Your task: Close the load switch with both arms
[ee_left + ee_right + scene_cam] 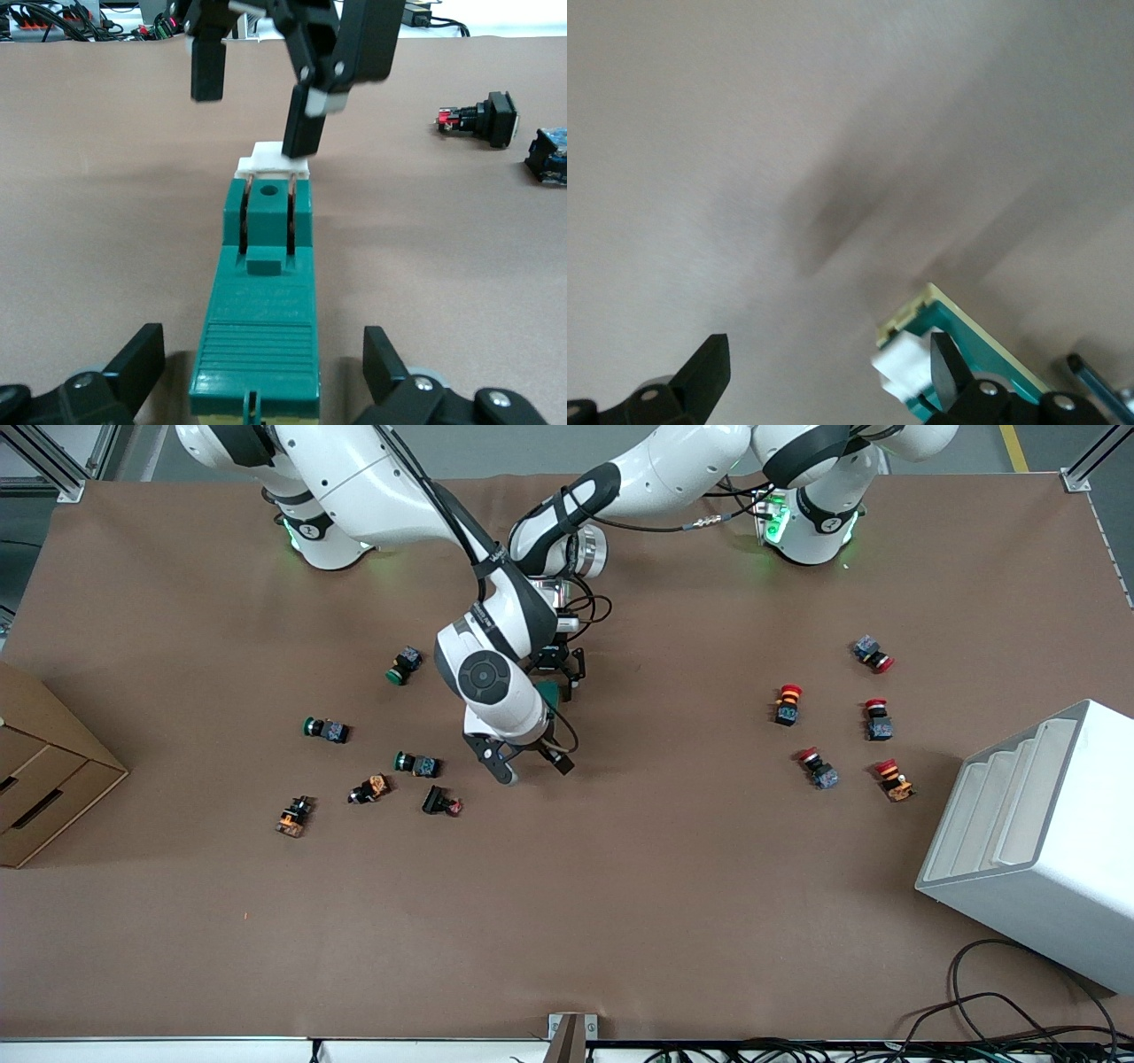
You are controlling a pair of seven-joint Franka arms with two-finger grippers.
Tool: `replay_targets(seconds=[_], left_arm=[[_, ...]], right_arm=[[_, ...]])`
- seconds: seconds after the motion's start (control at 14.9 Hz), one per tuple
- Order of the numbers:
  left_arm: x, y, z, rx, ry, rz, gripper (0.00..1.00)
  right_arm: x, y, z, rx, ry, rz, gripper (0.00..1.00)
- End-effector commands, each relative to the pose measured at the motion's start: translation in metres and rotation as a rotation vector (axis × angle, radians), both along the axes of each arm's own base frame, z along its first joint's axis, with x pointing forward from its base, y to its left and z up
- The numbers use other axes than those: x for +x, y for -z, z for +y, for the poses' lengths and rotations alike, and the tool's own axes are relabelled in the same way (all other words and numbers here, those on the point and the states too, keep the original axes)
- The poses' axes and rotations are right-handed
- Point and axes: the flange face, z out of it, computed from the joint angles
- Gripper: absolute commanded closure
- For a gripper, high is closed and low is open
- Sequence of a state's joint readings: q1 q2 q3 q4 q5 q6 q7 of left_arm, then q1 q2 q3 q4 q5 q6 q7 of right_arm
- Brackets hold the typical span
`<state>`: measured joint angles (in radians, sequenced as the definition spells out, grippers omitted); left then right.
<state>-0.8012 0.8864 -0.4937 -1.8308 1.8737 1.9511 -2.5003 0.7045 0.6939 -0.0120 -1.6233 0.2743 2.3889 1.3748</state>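
Note:
The load switch point(551, 692) is a dark-green block lying on the table's middle; most of it is hidden under the right arm in the front view. In the left wrist view it point(261, 301) lies lengthwise with its white slider point(273, 159) at the end away from the camera. My left gripper point(261, 367) is open, one finger each side of the green body, not touching it. My right gripper point(532, 766) is open over the slider end. One of its fingers point(306, 124) is above the white slider point(904, 370); the other hangs free beside it.
Green and orange push buttons point(326, 730) lie toward the right arm's end, red ones point(787, 704) toward the left arm's end. A white rack point(1036, 833) stands at the left arm's end, a cardboard box point(44, 779) at the right arm's end. Cables point(1019, 1019) lie near the front edge.

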Motion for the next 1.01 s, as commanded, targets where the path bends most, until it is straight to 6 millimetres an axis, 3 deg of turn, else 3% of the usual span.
replay_targets(seconds=[0.0, 0.13, 0.27, 0.47, 0.74, 0.94], left_arm=[[-0.006, 0.008, -0.003, -0.027, -0.004, 0.017, 0.01], [-0.006, 0.007, -0.003, -0.028, -0.004, 0.016, 0.01], [-0.006, 0.007, -0.003, -0.026, -0.003, 0.016, 0.01], [-0.005, 0.006, -0.003, -0.028, -0.004, 0.015, 0.01], [-0.005, 0.006, -0.003, -0.028, -0.004, 0.015, 0.01], [-0.006, 0.004, -0.004, -0.024, 0.001, 0.013, 0.01]], right_arm=[[0.03, -0.01, -0.025, 0.016, -0.07, -0.025, 0.0], [0.051, -0.02, -0.06, -0.006, -0.173, -0.033, 0.0], [0.075, -0.052, -0.118, -0.048, -0.319, -0.02, 0.0], [0.096, -0.095, -0.202, -0.067, -0.531, 0.014, 0.0], [0.095, -0.161, -0.3, -0.142, -0.794, 0.096, 0.0], [0.082, -0.208, -0.347, -0.152, -0.891, 0.144, 0.0]])
